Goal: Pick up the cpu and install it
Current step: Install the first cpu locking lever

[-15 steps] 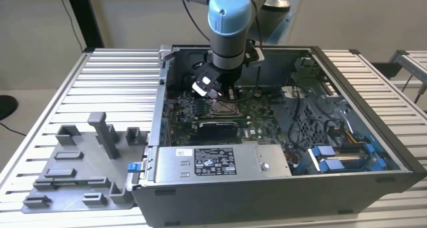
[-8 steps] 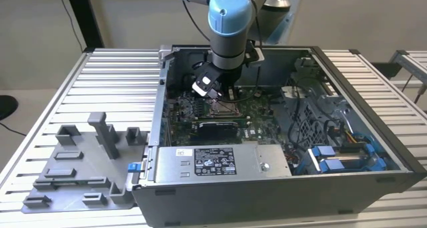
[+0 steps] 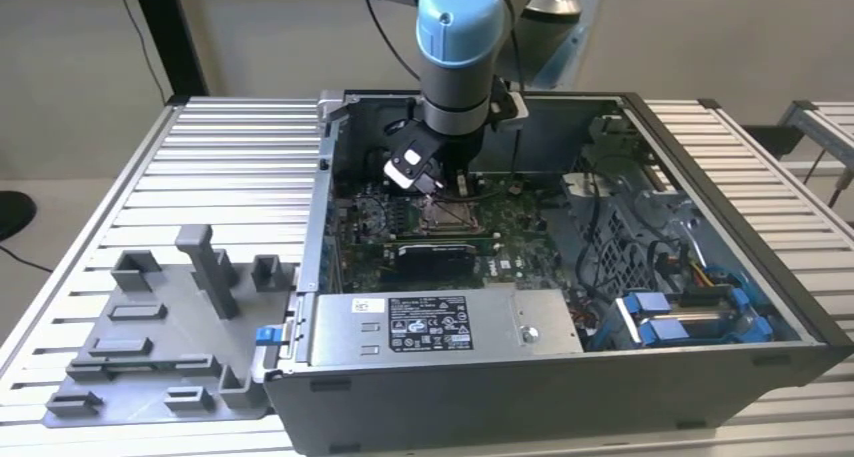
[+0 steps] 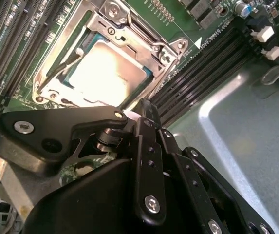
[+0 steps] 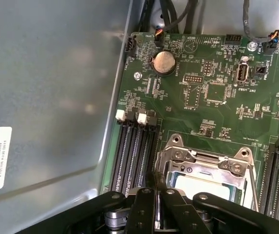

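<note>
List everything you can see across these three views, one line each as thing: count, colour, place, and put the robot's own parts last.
cpu: one, silvery top, lying in the socket, apart from the gripper.
socket frame: one, metal, around the cpu on the motherboard.
motherboard: one, green, on the case floor.
coin cell: one, silver, on the motherboard.
memory slots: several, black, beside the socket.
computer case: one, grey, open, on the table.
power supply: one, grey, labelled, at the case's near side.
fixture tray: one, grey, on the exterior view's left.
table: one, slatted, silver.
gripper: one, black, fingers together, above the socket.
arm: one, blue and grey.
</note>
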{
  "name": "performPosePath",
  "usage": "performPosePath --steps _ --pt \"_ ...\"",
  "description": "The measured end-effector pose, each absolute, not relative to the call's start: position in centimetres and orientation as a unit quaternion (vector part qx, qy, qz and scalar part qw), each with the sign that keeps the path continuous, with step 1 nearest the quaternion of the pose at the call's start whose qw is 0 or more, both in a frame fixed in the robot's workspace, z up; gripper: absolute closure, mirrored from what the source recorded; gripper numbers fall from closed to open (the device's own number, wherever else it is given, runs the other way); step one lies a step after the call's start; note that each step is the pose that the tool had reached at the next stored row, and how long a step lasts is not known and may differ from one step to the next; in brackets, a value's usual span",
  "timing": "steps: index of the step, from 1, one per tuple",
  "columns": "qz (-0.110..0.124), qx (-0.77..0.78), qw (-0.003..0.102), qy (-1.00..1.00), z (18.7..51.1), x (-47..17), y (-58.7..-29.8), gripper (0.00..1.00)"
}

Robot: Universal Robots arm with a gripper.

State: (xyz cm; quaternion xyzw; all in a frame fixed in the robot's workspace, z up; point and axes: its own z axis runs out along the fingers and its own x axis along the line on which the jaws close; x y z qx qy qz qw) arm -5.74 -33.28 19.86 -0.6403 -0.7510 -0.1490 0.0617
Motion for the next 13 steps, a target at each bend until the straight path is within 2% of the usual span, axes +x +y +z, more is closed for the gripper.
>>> performPosePath --steps 13 --pt "-0.149 -0.640 0.062 -0.751 21.2 -7.5 -33.0 1.00"
